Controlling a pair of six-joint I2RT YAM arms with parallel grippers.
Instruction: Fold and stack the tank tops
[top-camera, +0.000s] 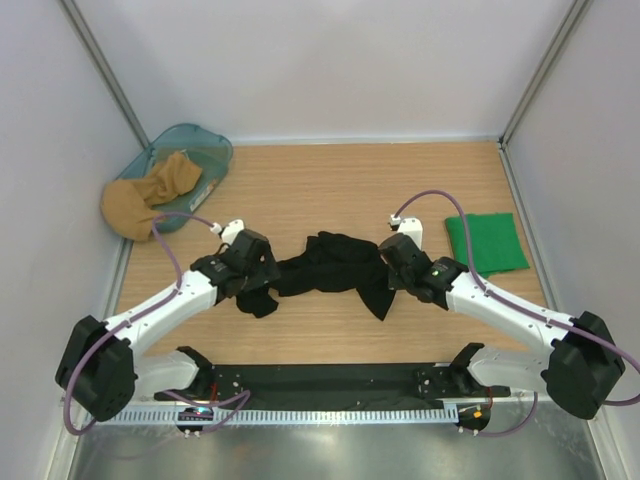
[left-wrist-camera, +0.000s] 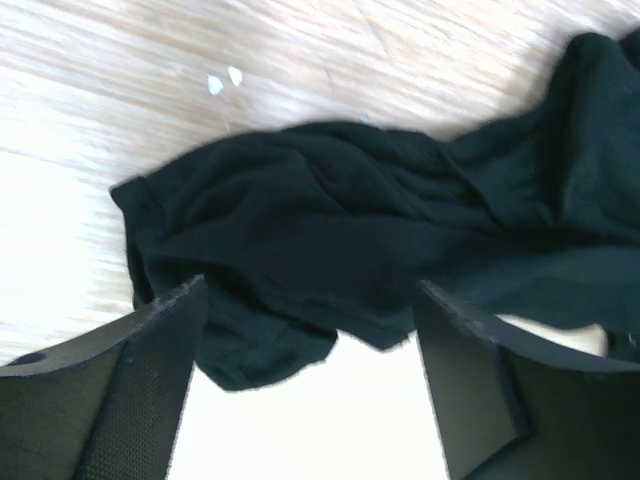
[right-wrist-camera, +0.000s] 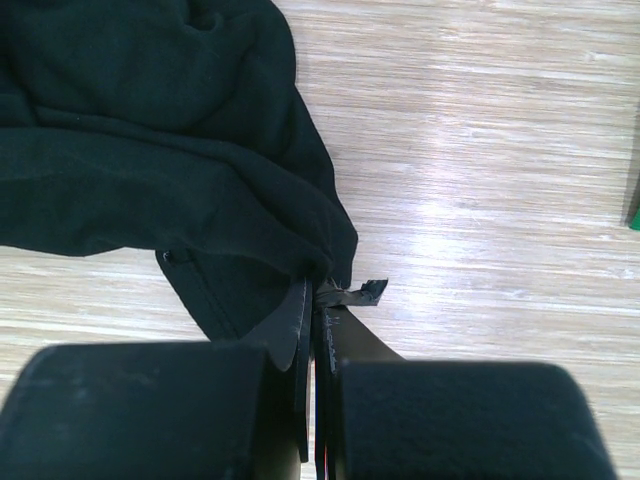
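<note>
Black tank top (top-camera: 325, 262): lying in a twisted bunch in the middle of the table (top-camera: 330, 180), stretching from 9 o'clock to 3 o'clock. Being pinched at its 3 o'clock end by the right gripper (right-wrist-camera: 318, 295), fingers pressed together on just a thin bit of the edge. Sitting at its 9 o'clock end under the left gripper (left-wrist-camera: 308, 292), fingers spread wide, not grabbing anything. Waiting for a place on the green tank top (top-camera: 487, 242), folded flat farther out at 3 o'clock. Lying well apart from the blue basket (top-camera: 205, 150) and tan cloth (top-camera: 150, 195) at 10 o'clock. Risking a slip out of that tiny pinch during a pull. Also risking a grab of two layers on the left, keeping the twist and making a messy fold.
</note>
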